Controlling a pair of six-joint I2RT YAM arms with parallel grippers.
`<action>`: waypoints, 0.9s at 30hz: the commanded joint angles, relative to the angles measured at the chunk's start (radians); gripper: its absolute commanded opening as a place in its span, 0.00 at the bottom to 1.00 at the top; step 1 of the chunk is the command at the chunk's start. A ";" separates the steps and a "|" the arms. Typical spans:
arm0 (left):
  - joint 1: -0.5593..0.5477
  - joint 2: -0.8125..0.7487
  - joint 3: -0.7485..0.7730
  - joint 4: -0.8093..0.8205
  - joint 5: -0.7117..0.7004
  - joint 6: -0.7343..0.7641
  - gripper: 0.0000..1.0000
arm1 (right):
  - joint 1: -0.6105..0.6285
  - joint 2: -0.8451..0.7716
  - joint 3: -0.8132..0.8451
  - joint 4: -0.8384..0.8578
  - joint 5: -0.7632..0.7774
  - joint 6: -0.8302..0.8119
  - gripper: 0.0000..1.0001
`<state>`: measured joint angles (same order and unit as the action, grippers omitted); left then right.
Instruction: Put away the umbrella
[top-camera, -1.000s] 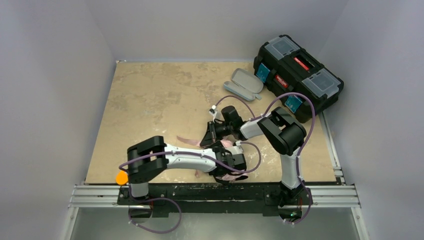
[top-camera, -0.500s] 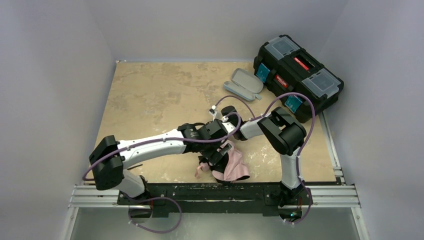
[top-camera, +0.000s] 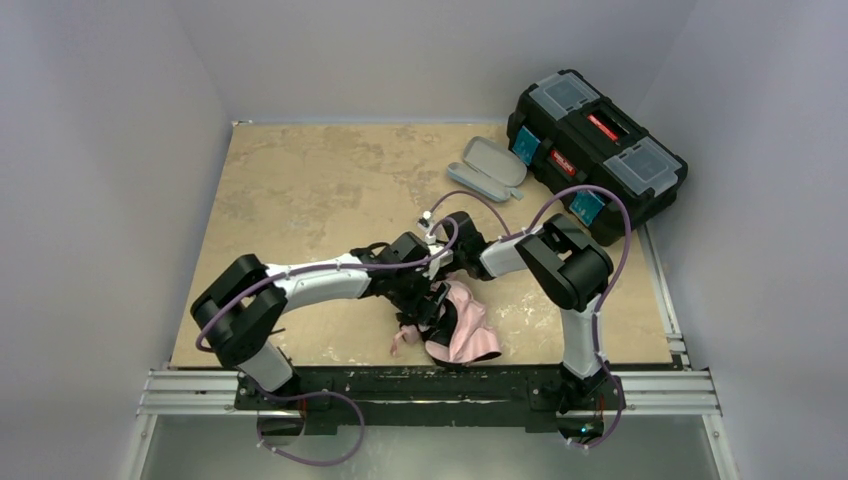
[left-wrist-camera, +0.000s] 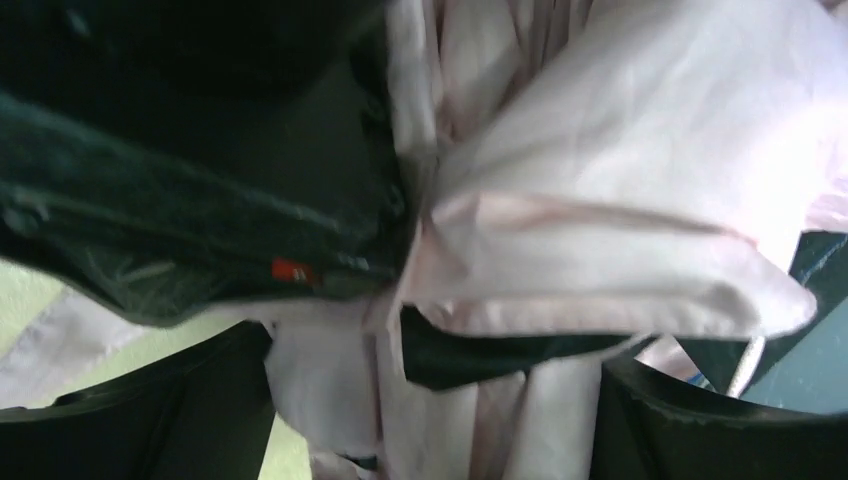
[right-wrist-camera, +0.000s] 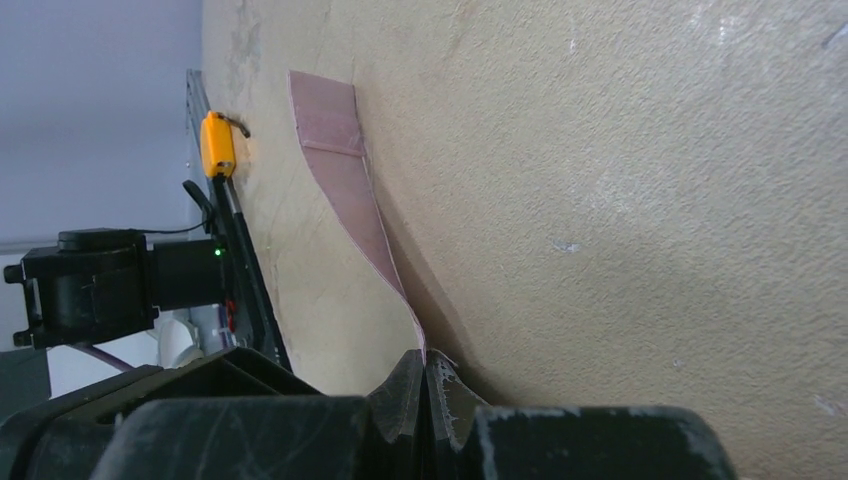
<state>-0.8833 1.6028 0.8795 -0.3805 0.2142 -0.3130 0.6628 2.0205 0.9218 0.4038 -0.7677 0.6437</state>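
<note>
The beige table (top-camera: 300, 190) is spreading out under both grippers, with most of its bare surface lying beyond them and to their left. The black toolbox (top-camera: 597, 150) is sitting closed well beyond the right gripper (right-wrist-camera: 425, 372) and off to its right, by the table's far corner.

The umbrella (top-camera: 468, 330) is lying collapsed in a loose pink heap directly under the left gripper (top-camera: 428, 298), between that gripper and the near edge of the table. The left gripper is reaching down over it with its jaws spread wide. In the left wrist view, pink folds and patches of black lining are filling the space between the two fingers (left-wrist-camera: 150, 430). No fold is looking pinched there, though whether the fabric is brushing the pads cannot be told.

The grey oval case (top-camera: 490, 165) is lying beyond the right gripper, just on the near side of the toolbox, its two halves resting side by side and well apart from both grippers.

The right gripper is staying low by the table with its fingers pressed fully together, nipping the end of a pink strap (right-wrist-camera: 335, 160). The strap is running out ahead of the fingertips across the table. A small orange object (right-wrist-camera: 217, 143) is sitting past the strap's free end, at the table's edge.
</note>
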 joint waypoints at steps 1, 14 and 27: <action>0.014 0.076 -0.034 0.165 0.086 -0.010 0.79 | 0.000 -0.009 0.005 -0.075 0.048 -0.053 0.00; 0.008 -0.022 -0.021 0.023 -0.198 0.036 0.00 | 0.001 -0.037 0.135 -0.196 0.033 -0.074 0.00; -0.144 -0.115 0.259 -0.330 -1.024 0.144 0.00 | -0.003 -0.080 0.545 -0.361 0.008 -0.047 0.00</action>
<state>-0.9771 1.4883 1.0542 -0.6094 -0.4843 -0.2138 0.6689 2.0094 1.4067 0.0883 -0.7582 0.6029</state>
